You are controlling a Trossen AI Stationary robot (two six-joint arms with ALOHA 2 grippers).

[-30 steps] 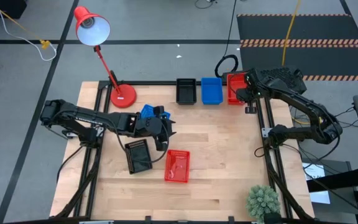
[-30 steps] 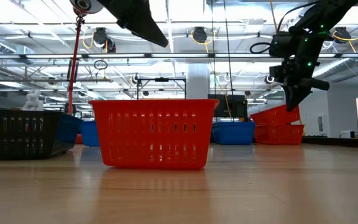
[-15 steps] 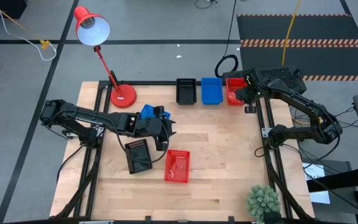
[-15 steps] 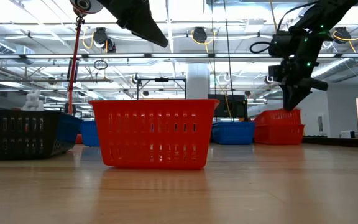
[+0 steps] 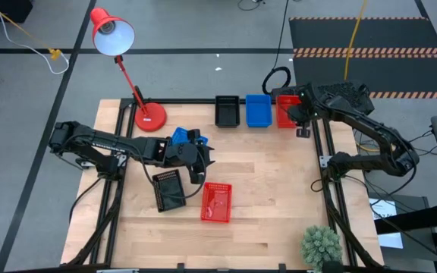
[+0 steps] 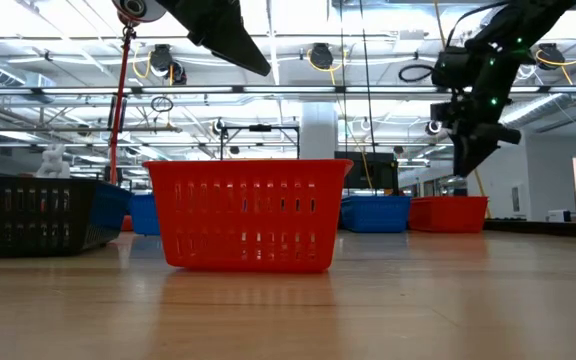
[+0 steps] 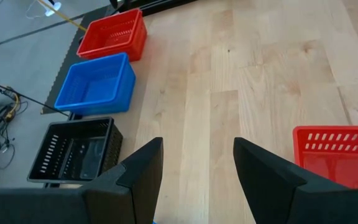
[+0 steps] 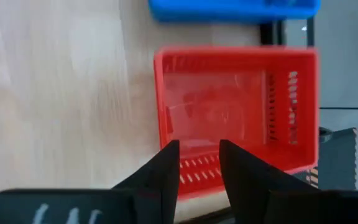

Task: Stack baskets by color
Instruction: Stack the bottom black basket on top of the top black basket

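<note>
Three baskets stand in a row at the table's far edge: black (image 5: 227, 111), blue (image 5: 259, 111) and red (image 5: 285, 111). The red one (image 6: 448, 213) sits level on the table, and my right gripper (image 6: 465, 168) hangs open just above it, its fingers over one long wall (image 8: 197, 163) and clear of it. Mid-table lie a black basket (image 5: 168, 189) and a red basket (image 5: 217, 202). Another blue basket (image 5: 180, 137) shows beside my left arm. My left gripper (image 7: 197, 163) hovers open above mid-table with nothing between its fingers.
A red desk lamp stands with its round base (image 5: 149, 116) at the far left corner. A small green plant (image 5: 321, 244) sits at the near right corner. Black frame rails (image 5: 325, 189) run along the table's sides. Bare wood lies between the far row and the mid-table baskets.
My right gripper has let go of a red basket. That basket hung tilted, one end raised over the red one at the far right, and has dropped level into it. The gripper has stayed above it.
</note>
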